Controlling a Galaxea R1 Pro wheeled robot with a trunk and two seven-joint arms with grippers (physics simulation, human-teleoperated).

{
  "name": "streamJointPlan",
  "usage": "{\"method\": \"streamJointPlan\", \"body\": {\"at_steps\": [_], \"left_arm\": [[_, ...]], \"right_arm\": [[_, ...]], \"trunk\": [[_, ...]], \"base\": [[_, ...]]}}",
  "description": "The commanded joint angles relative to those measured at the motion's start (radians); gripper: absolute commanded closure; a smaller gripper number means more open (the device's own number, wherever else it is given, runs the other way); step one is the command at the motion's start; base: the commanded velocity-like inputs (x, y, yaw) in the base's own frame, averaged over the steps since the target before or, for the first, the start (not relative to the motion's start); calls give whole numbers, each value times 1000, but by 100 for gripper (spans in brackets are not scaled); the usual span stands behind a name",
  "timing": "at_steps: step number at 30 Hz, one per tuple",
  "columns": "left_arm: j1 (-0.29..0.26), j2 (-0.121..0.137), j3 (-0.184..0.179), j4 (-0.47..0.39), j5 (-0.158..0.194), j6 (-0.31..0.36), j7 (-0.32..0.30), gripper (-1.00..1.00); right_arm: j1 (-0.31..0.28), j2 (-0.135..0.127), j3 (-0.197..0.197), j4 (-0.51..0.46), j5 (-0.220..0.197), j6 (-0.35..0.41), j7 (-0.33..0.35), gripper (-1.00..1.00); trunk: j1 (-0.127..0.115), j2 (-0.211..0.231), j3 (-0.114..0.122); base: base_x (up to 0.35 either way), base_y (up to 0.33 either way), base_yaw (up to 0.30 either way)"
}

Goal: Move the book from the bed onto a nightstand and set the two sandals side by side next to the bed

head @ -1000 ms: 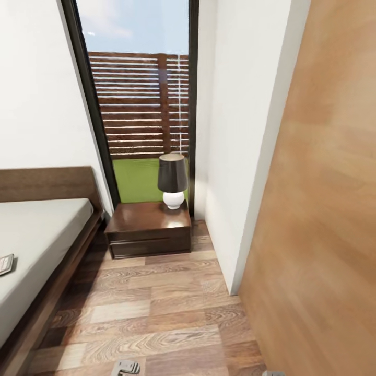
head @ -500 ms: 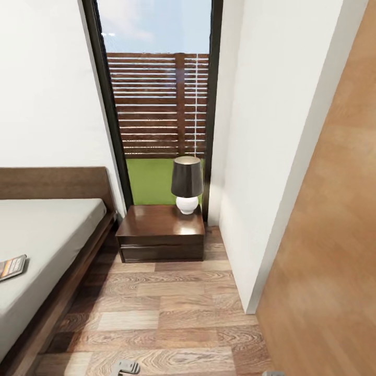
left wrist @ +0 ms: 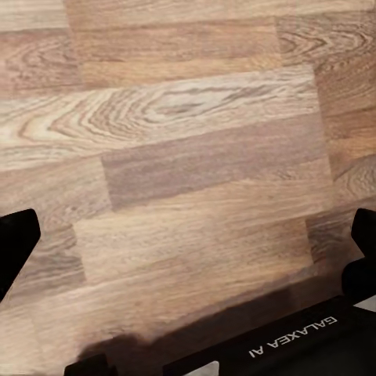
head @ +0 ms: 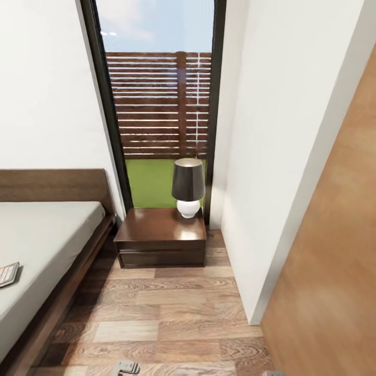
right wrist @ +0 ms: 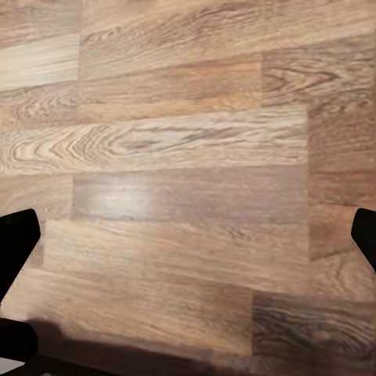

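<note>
The book lies flat on the grey mattress of the bed, cut off by the head view's left edge. The dark-brown nightstand stands on the floor between the bed's headboard and the white wall, under the tall window. My left gripper is open, its dark fingertips far apart over bare wood planks. My right gripper is open too, also with only floor between its fingertips. The sandals are out of view.
A lamp with a dark shade and white base occupies the nightstand's back right corner. A white wall corner and a wood-coloured panel close in on the right. Wood-plank floor runs between bed and wall.
The whole head view has shifted because the camera moved: the nightstand and lamp now sit further right and the wooden panel takes up less room. Nothing in the room has moved.
</note>
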Motion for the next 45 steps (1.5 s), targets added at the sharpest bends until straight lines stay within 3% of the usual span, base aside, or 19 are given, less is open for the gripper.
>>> {"method": "streamJointPlan", "body": {"at_steps": [1, 31, 45], "left_arm": [[-1, 0, 8, 0, -10, -3, -3, -100], [-1, -1, 8, 0, -10, -3, -3, -100], [-1, -1, 8, 0, -11, -3, -3, -100]], "right_arm": [[-2, 0, 1, 5, -10, -5, 7, -100], [-2, 0, 1, 5, -10, -5, 7, -100], [-2, 0, 1, 5, -9, -5, 7, -100]], "trunk": [[1, 0, -1], [1, 0, -1], [1, 0, -1]], "base": [[322, 0, 0], [327, 1, 0], [328, 96, 24]]}}
